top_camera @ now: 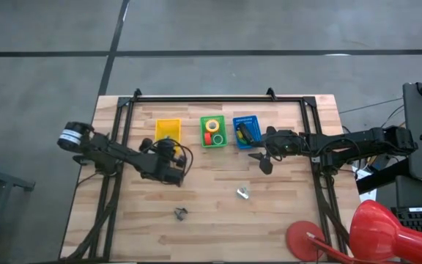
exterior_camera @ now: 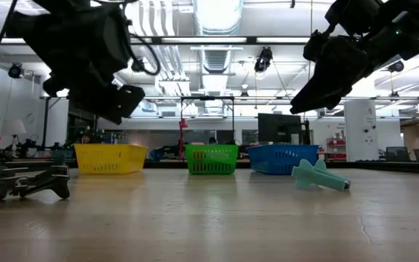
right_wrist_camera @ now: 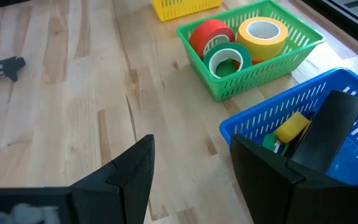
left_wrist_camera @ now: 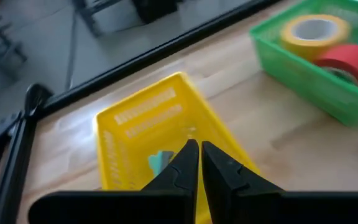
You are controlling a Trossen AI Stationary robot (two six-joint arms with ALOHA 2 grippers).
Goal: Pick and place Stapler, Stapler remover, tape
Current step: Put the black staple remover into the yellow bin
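Note:
The dark stapler (right_wrist_camera: pixel 328 127) lies in the blue basket (right_wrist_camera: pixel 253 127) next to a small yellow and green piece (right_wrist_camera: pixel 289 129). Red (right_wrist_camera: pixel 209 32), green (right_wrist_camera: pixel 227 59) and yellow (right_wrist_camera: pixel 263 31) tape rolls sit in the green basket (top_camera: pixel 212 143). My left gripper (left_wrist_camera: pixel 199 152) is shut above the yellow basket (left_wrist_camera: pixel 138 121), where a teal item (left_wrist_camera: pixel 159 160) lies. My right gripper (right_wrist_camera: pixel 191 162) is open above bare table beside the blue basket's near corner. A dark staple remover (top_camera: pixel 180 213) and a pale one (top_camera: pixel 243 192) lie on the table.
The three baskets stand in a row toward the far edge (top_camera: pixel 218 99). A black frame rail (left_wrist_camera: pixel 135 56) runs behind them. Bare wood lies between the baskets and the two removers. A red lamp (top_camera: pixel 376 231) stands off the near right corner.

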